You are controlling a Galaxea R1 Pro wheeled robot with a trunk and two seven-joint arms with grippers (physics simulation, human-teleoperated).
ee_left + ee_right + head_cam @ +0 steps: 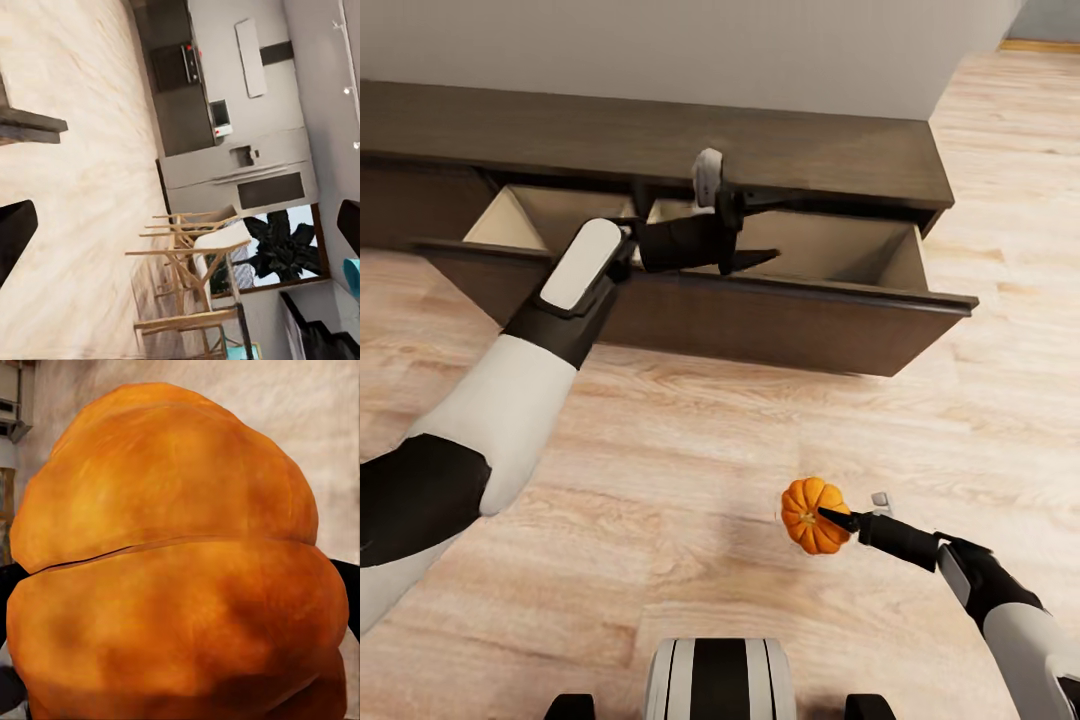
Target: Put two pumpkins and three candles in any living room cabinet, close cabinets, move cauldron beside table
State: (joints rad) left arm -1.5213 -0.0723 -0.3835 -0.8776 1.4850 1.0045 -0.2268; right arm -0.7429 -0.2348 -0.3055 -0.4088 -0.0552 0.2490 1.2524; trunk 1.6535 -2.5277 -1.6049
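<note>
Pumpkin [812, 514] is held tipped sideways, stem toward the right gripper [838, 520].

Orange ribbed pumpkin [813, 515], dark-brown cabinet [660, 140], beige-lined

White arm shells w/ black joints, black fingers [760, 262], striped white-black base

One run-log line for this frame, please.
right gripper: shut on pumpkin, above floor | left gripper: open, over open drawer | cabinet: not closed
</note>
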